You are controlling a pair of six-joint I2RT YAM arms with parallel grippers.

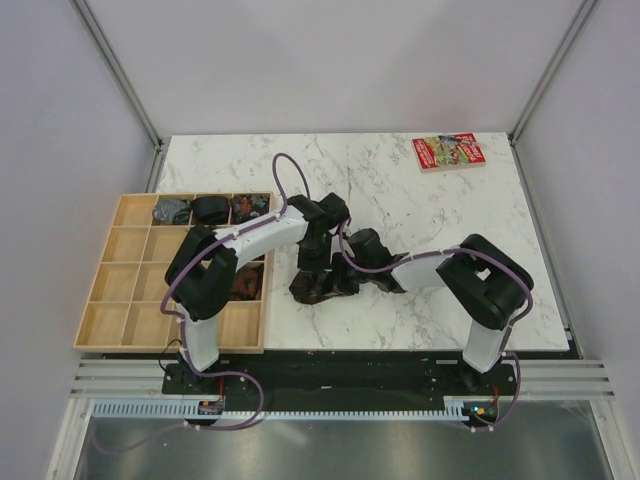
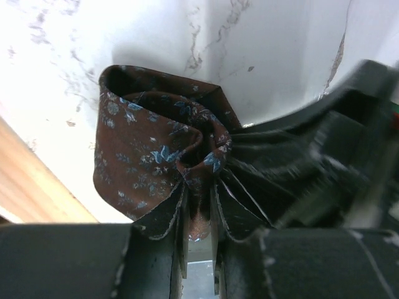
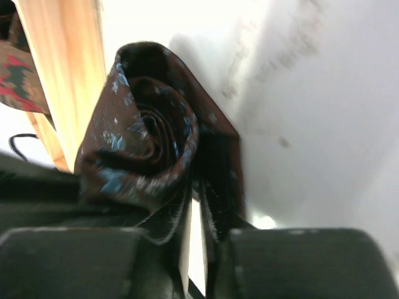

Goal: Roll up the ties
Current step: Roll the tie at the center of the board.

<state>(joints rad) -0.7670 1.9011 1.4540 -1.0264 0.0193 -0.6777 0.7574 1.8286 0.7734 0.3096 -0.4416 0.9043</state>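
The left pincer point(image 2: 198, 212) clamps the finished-looking brown tie roll point(image 2: 137, 149) at its tips, the right pincer point(image 3: 194, 212) hold unclear; next needs a careful lift.

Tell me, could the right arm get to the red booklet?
Probably, if it stretches far: only bare table lies between the booklet and the right end effector, which is at the tie now.

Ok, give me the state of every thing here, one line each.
tie, rolled into a loose bundle
left hand, shut on the tie
right hand, jaws nearly together at the tie, grip unclear
tray, most compartments bare
rolled ties, stowed in the tray's far row
booklet, closed, lying flat
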